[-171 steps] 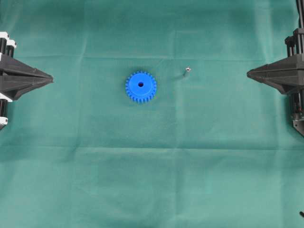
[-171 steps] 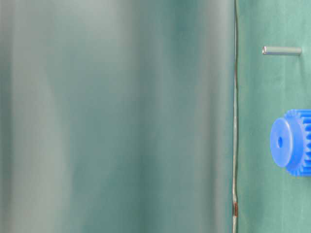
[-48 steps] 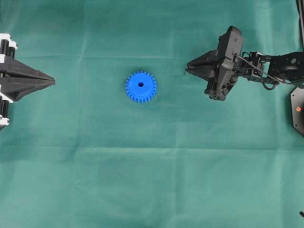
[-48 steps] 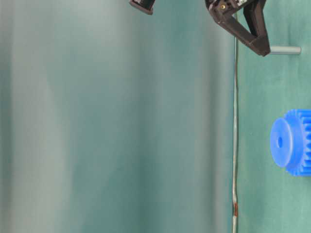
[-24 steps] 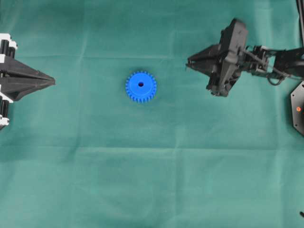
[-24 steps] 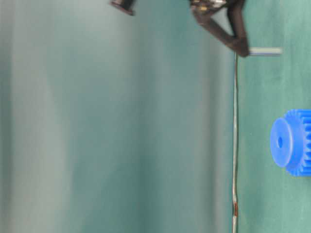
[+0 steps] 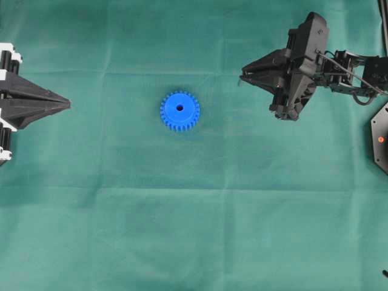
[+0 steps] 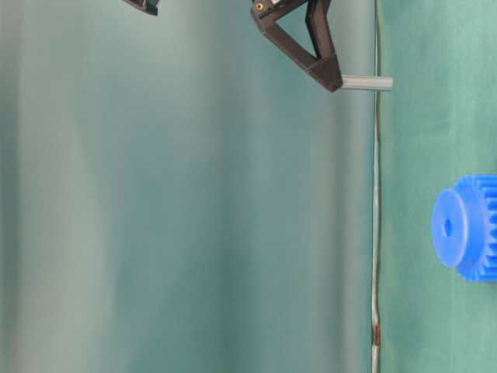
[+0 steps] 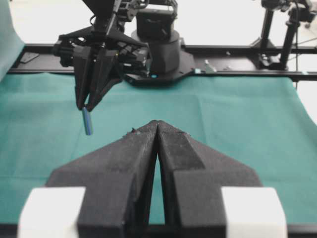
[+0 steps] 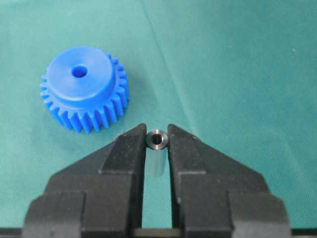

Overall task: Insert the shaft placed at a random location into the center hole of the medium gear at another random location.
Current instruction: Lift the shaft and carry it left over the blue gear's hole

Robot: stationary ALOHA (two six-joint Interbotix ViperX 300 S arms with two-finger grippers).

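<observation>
The medium gear (image 7: 180, 111), bright blue and toothed, lies flat on the green cloth with its center hole (image 7: 180, 108) facing up. It also shows in the right wrist view as the gear (image 10: 84, 89) with its hole (image 10: 79, 72), to the upper left of the fingers. My right gripper (image 7: 242, 77) is to the gear's right, lifted off the cloth and shut on the shaft (image 10: 157, 140). The shaft (image 8: 366, 82) hangs from the fingertips, clear of the cloth. My left gripper (image 7: 66, 104) rests at the left edge, shut and empty, its tips touching (image 9: 157, 124).
A creased green cloth (image 7: 194, 230) covers the whole table. The right arm's links and base (image 7: 381, 139) sit at the right edge. In the left wrist view a black frame rail (image 9: 237, 49) runs along the far side.
My right gripper has come down and inward, gripped the shaft and lifted it off the cloth. The gear and the left arm have not moved.
</observation>
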